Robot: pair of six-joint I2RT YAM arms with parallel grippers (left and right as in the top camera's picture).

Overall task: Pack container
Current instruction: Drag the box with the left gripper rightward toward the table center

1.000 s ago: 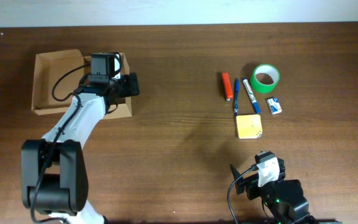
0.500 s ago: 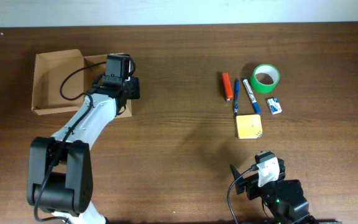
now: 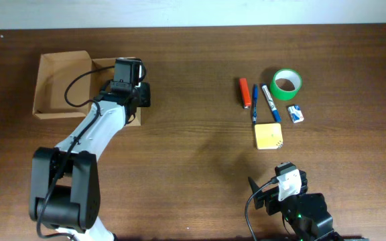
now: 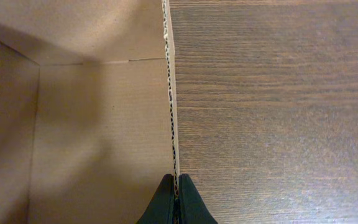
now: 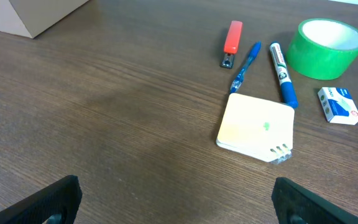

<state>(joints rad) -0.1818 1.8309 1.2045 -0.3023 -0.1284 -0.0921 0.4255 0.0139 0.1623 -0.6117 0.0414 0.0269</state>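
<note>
The left claw [image 4: 175, 198] grips the box's [image 3: 62, 84] side wall, apparently positioning it; next likely needs a steady drag toward the pen [image 5: 245, 65]; the right claw [image 5: 178, 200] hangs wide open.

Left hand [image 4: 174, 185] clamped, right hand [image 5: 179, 198] wide

No legible text or labels.

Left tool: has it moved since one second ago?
Yes. The left tool moved right, toward the green tape roll, and now is shut on the container's right wall.
</note>
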